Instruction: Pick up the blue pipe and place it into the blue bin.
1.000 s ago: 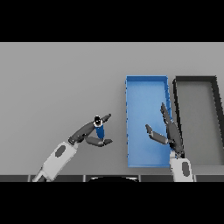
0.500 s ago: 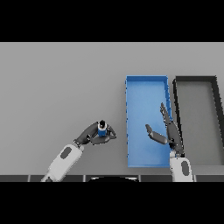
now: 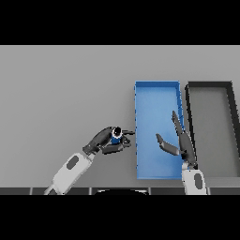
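Note:
The blue pipe (image 3: 115, 136) is a short blue cylinder with a dark end. My left hand (image 3: 101, 140) has its fingers and thumb curled round it, just left of the blue bin (image 3: 156, 98). The pipe is raised a little off the grey table and mostly hidden by the fingers. The blue bin is a long shallow tray at centre right. My right hand (image 3: 182, 141) hovers over the bin's near right part, fingers straight and thumb spread, holding nothing.
A dark grey bin (image 3: 229, 96) stands right beside the blue bin, sharing its long edge. The grey table (image 3: 61, 89) stretches out to the left and back.
My left hand has carried the blue pipe to the right, from mid-table to close beside the blue bin's left wall. The right hand has stayed in place.

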Robot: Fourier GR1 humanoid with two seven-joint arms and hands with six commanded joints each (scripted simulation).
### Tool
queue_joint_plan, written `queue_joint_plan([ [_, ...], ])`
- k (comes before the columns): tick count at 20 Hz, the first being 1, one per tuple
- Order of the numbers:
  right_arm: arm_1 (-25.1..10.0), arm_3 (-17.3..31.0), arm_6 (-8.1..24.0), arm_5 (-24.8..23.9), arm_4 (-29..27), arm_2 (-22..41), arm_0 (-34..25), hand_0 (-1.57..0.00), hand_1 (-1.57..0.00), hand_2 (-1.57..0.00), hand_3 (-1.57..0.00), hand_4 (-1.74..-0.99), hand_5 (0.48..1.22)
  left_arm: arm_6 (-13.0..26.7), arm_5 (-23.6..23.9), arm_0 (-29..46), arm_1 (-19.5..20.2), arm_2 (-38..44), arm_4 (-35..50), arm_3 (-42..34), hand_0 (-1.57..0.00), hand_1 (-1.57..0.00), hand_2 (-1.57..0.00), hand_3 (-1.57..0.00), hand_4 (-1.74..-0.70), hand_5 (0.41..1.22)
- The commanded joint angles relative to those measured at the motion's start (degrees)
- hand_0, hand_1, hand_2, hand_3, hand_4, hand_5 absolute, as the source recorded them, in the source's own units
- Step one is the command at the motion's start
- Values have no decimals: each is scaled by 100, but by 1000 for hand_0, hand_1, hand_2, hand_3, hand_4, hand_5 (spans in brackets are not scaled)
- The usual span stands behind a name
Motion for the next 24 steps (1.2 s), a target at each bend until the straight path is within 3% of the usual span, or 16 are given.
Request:
queue_joint_plan([
  [1,-31,-27,0,7,3,-12,40,1,1,1,1,-1221,631,93,-3,-76,0,1,18,-94,-1539,-1543,-1546,-1441,-1720,1210],
  [8,-75,6,-106,15,23,-37,49,1,1,1,1,-1189,631,739,-97,-327,74,-89,155,-572,-1564,-1565,-1566,-1442,-1727,1219],
  [12,-2,21,14,59,-99,-43,73,1,1,1,1,-1174,629,888,-115,-304,28,-134,209,-530,-1568,-1569,-1569,-1443,-1729,1219],
  [18,105,-99,78,128,-283,-22,210,1,1,1,1,-1197,618,753,-124,-217,117,-189,132,-556,-1570,-1570,-1570,-1439,-1731,1220],
  [20,56,-272,97,295,-557,-60,83,1,1,1,1,-1195,610,742,-144,-223,134,-202,125,-549,-1571,-1571,-1571,-1438,-1731,1221],
  [21,0,-415,181,549,-948,-100,22,1,1,1,1,-1197,604,728,-158,-228,150,-178,167,-547,-1571,-1571,-1571,-1438,-1731,1221],
  [24,-448,-826,753,1227,-1823,-124,-327,1,1,1,1,-1215,561,823,-173,-304,168,-160,196,-535,-1571,-1571,-1571,-1440,-1731,1221],
])
